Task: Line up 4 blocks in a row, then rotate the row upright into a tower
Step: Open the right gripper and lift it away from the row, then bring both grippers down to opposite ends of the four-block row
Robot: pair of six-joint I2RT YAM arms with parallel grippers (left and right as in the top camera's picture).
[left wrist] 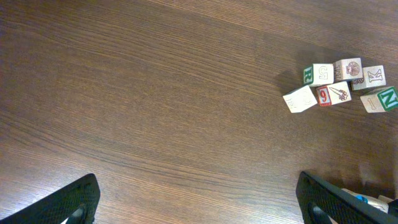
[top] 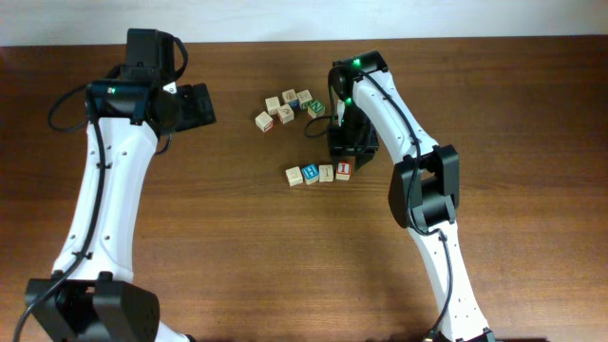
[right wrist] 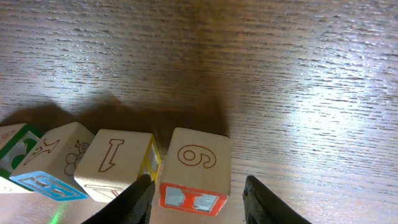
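Four pale-wood blocks lie in a row mid-table: a tan one (top: 294, 176), a blue-faced H (top: 311, 174), a plain one (top: 326, 173) and a red-lettered I (top: 343, 170). My right gripper (top: 346, 154) hangs just over the right end of the row. In the right wrist view it (right wrist: 199, 205) straddles the red-faced block (right wrist: 196, 165), which shows an outlined 9 on top. The left finger (right wrist: 134, 202) is close beside the block and the right finger (right wrist: 267, 202) stands clear of it. The neighbouring block (right wrist: 118, 162) carries a 1. My left gripper (top: 202, 104) is wide open over bare wood (left wrist: 202, 205).
A loose cluster of several other alphabet cubes (top: 288, 106) lies behind the row, including a green-N cube (left wrist: 388, 98). The left arm's white links (top: 109, 180) cross the table's left side. The right arm (top: 418, 171) runs down the right side.
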